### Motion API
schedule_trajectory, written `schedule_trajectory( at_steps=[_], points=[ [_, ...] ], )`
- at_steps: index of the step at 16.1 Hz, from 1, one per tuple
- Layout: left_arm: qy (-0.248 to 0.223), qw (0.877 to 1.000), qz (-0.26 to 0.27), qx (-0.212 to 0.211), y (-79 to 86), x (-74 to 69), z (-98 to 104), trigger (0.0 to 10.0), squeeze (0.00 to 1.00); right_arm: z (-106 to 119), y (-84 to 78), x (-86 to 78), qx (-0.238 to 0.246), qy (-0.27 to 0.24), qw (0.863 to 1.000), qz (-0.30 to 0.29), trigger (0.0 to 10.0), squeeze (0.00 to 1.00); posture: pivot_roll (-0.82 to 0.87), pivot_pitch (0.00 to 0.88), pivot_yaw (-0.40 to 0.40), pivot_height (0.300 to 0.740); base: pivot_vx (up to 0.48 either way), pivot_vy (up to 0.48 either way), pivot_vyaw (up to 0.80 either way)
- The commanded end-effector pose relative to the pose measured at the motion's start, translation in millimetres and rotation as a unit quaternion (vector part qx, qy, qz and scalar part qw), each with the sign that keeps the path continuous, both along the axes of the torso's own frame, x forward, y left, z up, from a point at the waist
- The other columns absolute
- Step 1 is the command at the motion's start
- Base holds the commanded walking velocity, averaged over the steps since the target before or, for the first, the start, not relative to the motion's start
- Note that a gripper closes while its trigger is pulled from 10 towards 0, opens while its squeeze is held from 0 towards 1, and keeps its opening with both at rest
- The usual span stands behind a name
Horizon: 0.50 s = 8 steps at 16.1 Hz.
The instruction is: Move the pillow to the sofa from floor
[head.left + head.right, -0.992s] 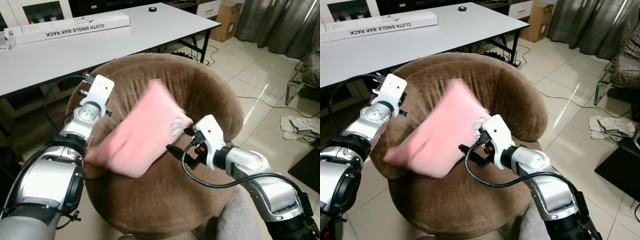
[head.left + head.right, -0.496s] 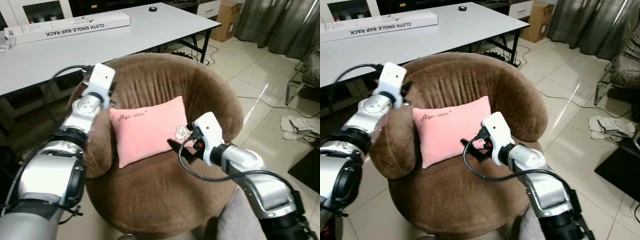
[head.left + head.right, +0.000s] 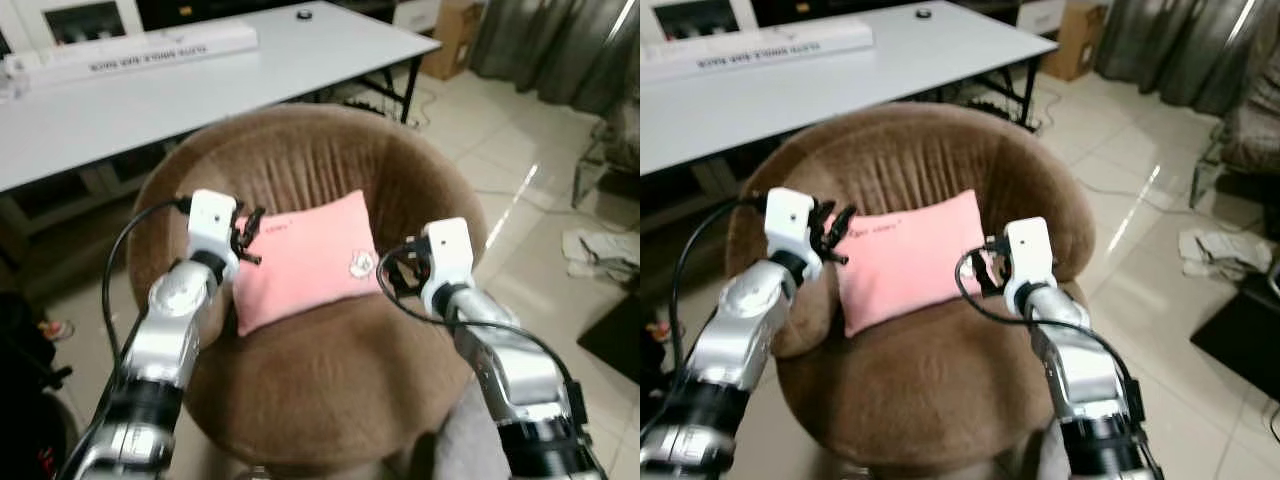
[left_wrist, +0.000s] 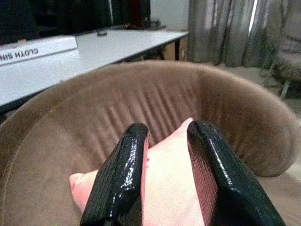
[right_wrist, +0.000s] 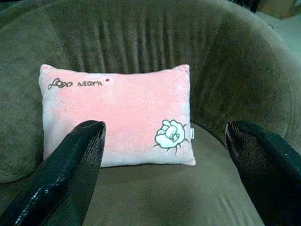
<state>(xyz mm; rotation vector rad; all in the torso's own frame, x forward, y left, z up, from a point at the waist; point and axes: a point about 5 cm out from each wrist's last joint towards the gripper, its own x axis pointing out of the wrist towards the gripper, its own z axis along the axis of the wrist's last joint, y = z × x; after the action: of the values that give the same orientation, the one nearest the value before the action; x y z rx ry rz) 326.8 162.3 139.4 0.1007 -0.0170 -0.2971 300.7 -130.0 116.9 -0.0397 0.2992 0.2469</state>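
The pink pillow (image 3: 305, 258) leans upright against the back of the round brown sofa (image 3: 330, 380), resting on its seat; in the right wrist view the pillow (image 5: 117, 113) shows dark lettering and a small white figure. My left gripper (image 3: 245, 235) hovers open just off the pillow's left edge, above the sofa's left arm. In the left wrist view its fingers (image 4: 127, 169) stand apart with nothing between them. My right gripper (image 3: 393, 272) is open near the pillow's lower right corner, holding nothing, and its fingers (image 5: 75, 165) are spread wide.
Behind the sofa stands a white table (image 3: 150, 100) carrying a long white box (image 3: 130, 52). At the back right are a cardboard box (image 3: 445, 40) and grey curtains (image 3: 560, 50). Crumpled papers (image 3: 600, 250) lie on the tiled floor (image 3: 520, 150) to the right.
One second ago the pillow was blurred in the air between both grippers. It now rests on the sofa. Both grippers have let it go and drawn back from it.
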Motion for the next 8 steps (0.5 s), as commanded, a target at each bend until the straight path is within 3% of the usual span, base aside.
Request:
schedule_trajectory(
  at_steps=[1, 2, 4, 8],
  points=[
    [-0.007, 1.000, -0.017, -0.004, -8.7, -3.7, 8.2, 10.0, 0.00, -0.6, -4.2, 1.8, -0.005, 0.007, 1.000, -0.014, 10.0, 0.00, 0.12, 0.000, -0.006, 0.740, 0.000, 0.000, 0.00],
    [0.005, 1.000, -0.019, -0.008, -15.5, -15.5, 4.9, 10.0, 0.00, -6.8, -7.8, -0.3, -0.025, 0.010, 0.999, -0.023, 10.0, 0.00, 0.12, 0.000, -0.005, 0.740, 0.000, 0.000, 0.00],
    [0.015, 1.000, -0.008, -0.008, -18.7, -23.8, 4.4, 10.0, 0.00, -13.0, -13.6, -3.2, -0.033, 0.016, 0.999, -0.037, 10.0, 0.00, 0.12, 0.000, 0.001, 0.740, 0.000, 0.000, 0.00],
    [0.030, 1.000, 0.001, -0.004, -15.8, -28.9, 7.6, 10.0, 0.00, -14.8, -17.5, -2.6, -0.021, 0.021, 0.998, -0.057, 10.0, 0.00, 0.12, 0.000, 0.014, 0.740, 0.000, 0.000, 0.00]
  ],
)
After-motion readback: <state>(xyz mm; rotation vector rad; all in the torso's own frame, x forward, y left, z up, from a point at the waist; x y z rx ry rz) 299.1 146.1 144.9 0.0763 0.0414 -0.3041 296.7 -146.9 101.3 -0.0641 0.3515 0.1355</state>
